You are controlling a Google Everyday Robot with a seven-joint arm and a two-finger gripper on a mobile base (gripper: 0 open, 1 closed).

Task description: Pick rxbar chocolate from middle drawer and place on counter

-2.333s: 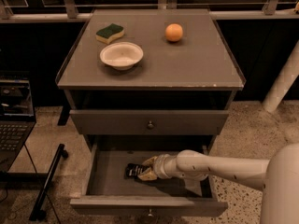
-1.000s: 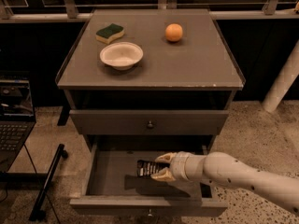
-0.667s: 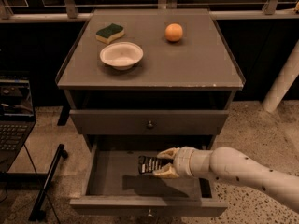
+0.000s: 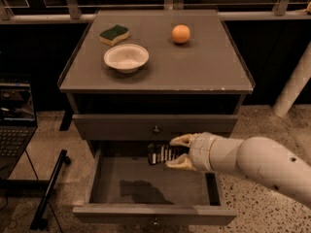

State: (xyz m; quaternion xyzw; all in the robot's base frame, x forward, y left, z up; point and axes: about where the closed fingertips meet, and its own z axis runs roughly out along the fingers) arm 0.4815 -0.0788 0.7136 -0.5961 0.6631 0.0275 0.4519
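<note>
The counter [image 4: 204, 72] fills the upper half of the view, its grey top edged by a thin raised rim. The robot's pale arm [image 4: 262, 166] reaches in from 4 o'clock towards the centre. Below the counter, the middle drawer [image 4: 155, 214] stands pulled out at 6 o'clock, showing its plain grey tray. Above it, the upper drawer front [image 4: 116, 126] is closed, with a small round knob [image 4: 156, 129] at its middle. An open laptop [image 4: 13, 130] sits at 9 o'clock on a black stand.

On the counter, a white bowl [image 4: 126, 57] rests towards 11 o'clock. A green-and-yellow sponge [image 4: 114, 34] lies just beyond it, and an orange [image 4: 181, 34] sits well apart at 12 o'clock.

The gripper [image 4: 174, 153] hangs over the back of the open drawer, just below the upper drawer front. Its jaws are closed narrowly on the rxbar chocolate [image 4: 158, 154], one above and one below. The black bar sticks out towards 9 o'clock, raised clear of the tray. A dark shadow [image 4: 141, 191] lies on the tray floor beneath it.
</note>
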